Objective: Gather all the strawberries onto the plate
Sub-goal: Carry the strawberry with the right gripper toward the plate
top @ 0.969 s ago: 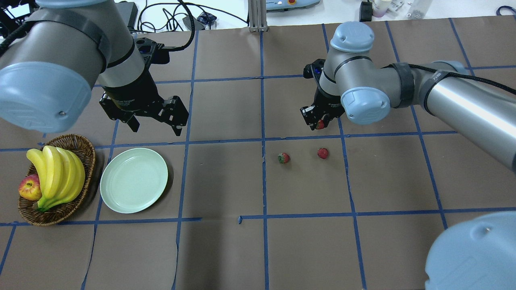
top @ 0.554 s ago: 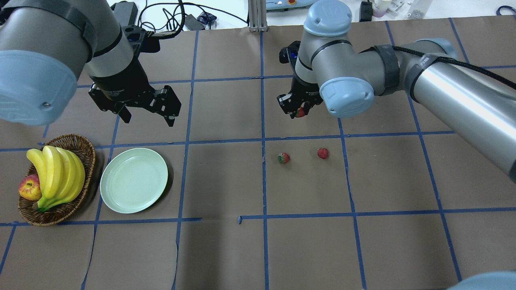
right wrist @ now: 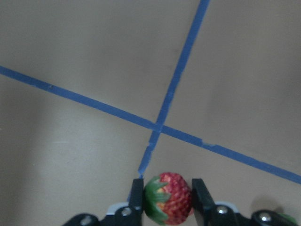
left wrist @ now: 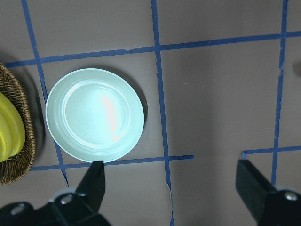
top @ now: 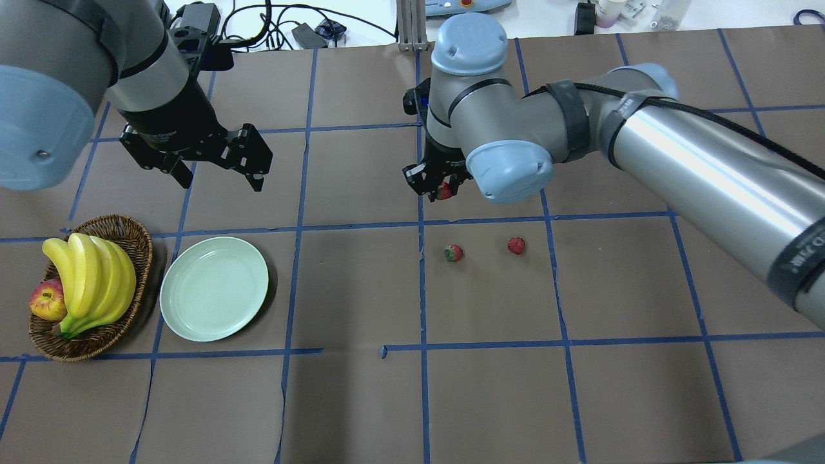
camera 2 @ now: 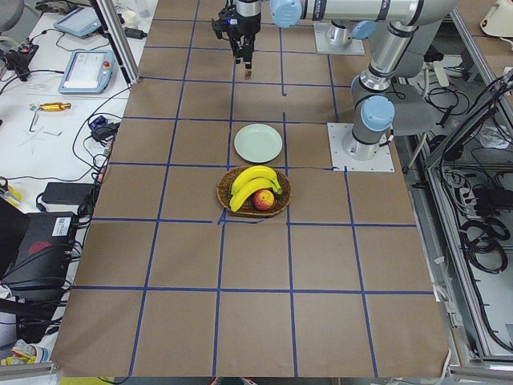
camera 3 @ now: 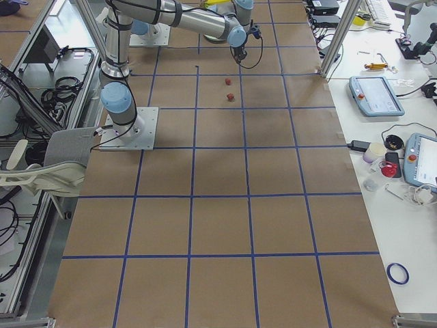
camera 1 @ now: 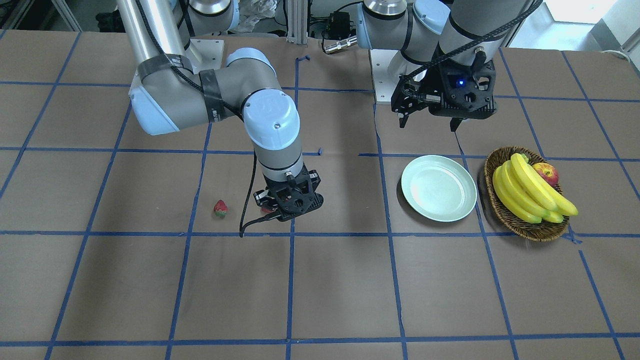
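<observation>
Grips a bumpy, green-capped red toy strawberry (right wrist: 168, 207) in the right gripper (right wrist: 167, 186); holds the left gripper (left wrist: 169, 165) wide apart, empty, near a smooth round mint-green plate (left wrist: 94, 115).

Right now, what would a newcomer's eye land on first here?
The right gripper, near the table's middle, is shut on a red strawberry held off the surface. Two more strawberries lie on the brown paper close by. On the robot's left a pale green plate holds nothing yet, beside a wicker basket of bananas and an apple, with the open left gripper hovering near it.
</observation>
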Available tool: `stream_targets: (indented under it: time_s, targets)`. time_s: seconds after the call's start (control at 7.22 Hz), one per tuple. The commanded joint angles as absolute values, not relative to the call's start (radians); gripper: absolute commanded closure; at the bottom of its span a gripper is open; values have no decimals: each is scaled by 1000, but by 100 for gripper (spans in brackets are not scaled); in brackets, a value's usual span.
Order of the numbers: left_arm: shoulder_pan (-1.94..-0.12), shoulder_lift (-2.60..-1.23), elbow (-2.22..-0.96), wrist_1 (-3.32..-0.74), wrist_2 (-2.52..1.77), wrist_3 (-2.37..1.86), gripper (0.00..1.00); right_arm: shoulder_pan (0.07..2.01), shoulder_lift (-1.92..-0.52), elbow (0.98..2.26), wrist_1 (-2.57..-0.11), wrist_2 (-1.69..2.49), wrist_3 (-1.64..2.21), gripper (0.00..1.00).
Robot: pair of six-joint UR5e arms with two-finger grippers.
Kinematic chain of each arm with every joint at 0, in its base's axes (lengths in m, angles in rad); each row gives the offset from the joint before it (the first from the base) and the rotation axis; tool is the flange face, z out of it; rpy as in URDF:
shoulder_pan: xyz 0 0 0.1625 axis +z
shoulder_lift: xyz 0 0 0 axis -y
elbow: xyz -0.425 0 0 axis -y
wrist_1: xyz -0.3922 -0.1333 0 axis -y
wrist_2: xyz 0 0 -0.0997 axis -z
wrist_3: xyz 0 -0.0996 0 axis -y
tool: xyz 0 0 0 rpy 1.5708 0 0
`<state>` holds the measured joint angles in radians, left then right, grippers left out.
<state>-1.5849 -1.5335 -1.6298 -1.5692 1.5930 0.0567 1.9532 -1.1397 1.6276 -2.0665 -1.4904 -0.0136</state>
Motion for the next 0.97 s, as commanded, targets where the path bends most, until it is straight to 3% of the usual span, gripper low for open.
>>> stream_targets:
  time_s: [0.0,0.28,0.42,0.55,0.69,0.83]
  targets:
    - [-1583,-1532,-1629,-1572,1592,57,0,2028,-1069,1600,-2103,-1483,-8,100]
    - [-1580,-1532,-1631,-1572,1594,57,0,2052,-1025,1597,-2134,-1482,-8,100]
    - [-1582,-1532,-1635,-1572,1592,57,0,2052,-1013,1597,-2137,-1480,-20,95]
    - [-1582,-1532,-1635,-1574,1592,57,0,2052,-1009,1601,-2135,-1480,-17,66]
    - [-1583,-1532,-1643,-1574,1592,57,0,2052,-999,1606,-2135,-1479,-9,63]
    - [-1583,-1532,-1644,-1574,1592,57,0,2052,-999,1608,-2134,-1470,-8,52]
